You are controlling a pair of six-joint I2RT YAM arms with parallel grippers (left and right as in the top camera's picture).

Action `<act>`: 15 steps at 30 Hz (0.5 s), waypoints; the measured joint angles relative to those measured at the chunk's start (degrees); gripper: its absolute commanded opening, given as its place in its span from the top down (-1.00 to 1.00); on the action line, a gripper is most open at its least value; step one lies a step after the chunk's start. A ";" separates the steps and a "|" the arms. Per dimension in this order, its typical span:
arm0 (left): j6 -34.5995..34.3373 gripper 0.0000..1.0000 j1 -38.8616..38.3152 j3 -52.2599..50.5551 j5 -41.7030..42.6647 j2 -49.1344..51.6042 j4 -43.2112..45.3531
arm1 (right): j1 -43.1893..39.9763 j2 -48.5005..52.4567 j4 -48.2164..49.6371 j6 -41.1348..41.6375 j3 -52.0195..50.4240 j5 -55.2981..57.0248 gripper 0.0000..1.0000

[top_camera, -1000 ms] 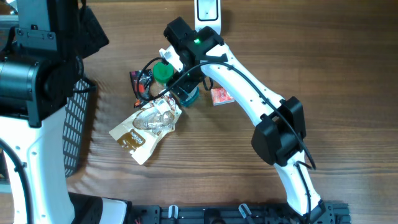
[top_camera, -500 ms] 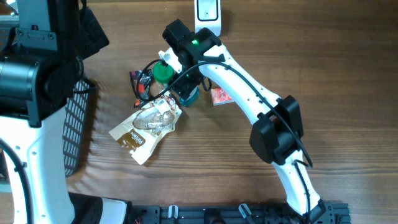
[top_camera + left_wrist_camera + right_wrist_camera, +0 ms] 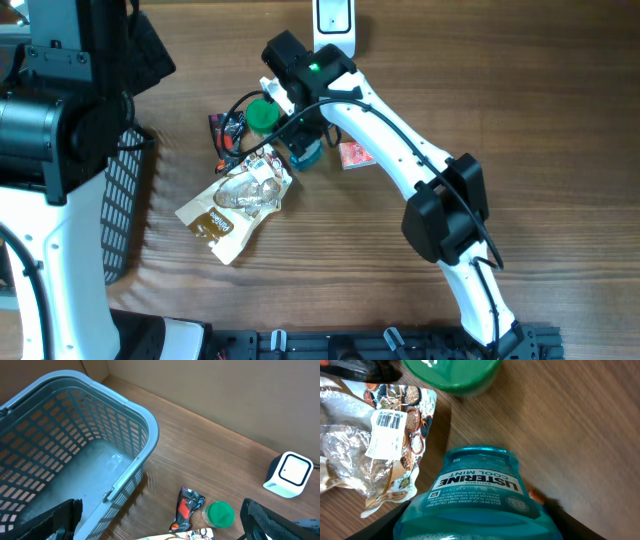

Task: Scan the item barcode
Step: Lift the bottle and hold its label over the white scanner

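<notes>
While the right gripper (image 3: 470, 527) sits low over the translucent teal plastic mouthwash bottle (image 3: 477, 505), you are at the pick-up step: the item is not yet off the wooden table (image 3: 520, 90). The bottle stands upright directly between the jaws, one dark finger on each flank. I cannot tell from the wrist view whether the pads are pressing the plastic or merely standing beside it.

Just ahead of the gripper stands a round green-lidded tub (image 3: 452, 372), close to the bottle. On the gripper's left lies a crinkled clear-and-brown snack pouch (image 3: 385, 435), its white barcode sticker facing up and its edge touching or nearly touching the bottle. Both sit near enough to be dragged along, so I would lift straight up.

The white box scanner (image 3: 333, 20) stands farther ahead of the gripper, past the green tub. The bottle's label shows only a small square code, with no striped barcode in view. Expect to secure the grip, raise the bottle, then turn it until the barcode faces the scanner window.

Your left gripper (image 3: 160, 520) hangs well apart from all this with its fingers spread wide and holding nothing, above the edge of the grey slatted plastic basket (image 3: 75, 450).
</notes>
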 measured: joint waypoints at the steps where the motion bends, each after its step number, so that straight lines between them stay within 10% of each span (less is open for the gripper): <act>1: 0.00 -1.00 0.00 0.00 0.00 0.00 0.00 | -0.07 -0.15 -0.61 1.18 0.00 -0.46 -0.37; 15: -0.44 -1.00 0.00 0.00 0.44 0.00 -0.83 | -16.09 -1.84 -9.20 16.39 0.00 -31.30 -0.34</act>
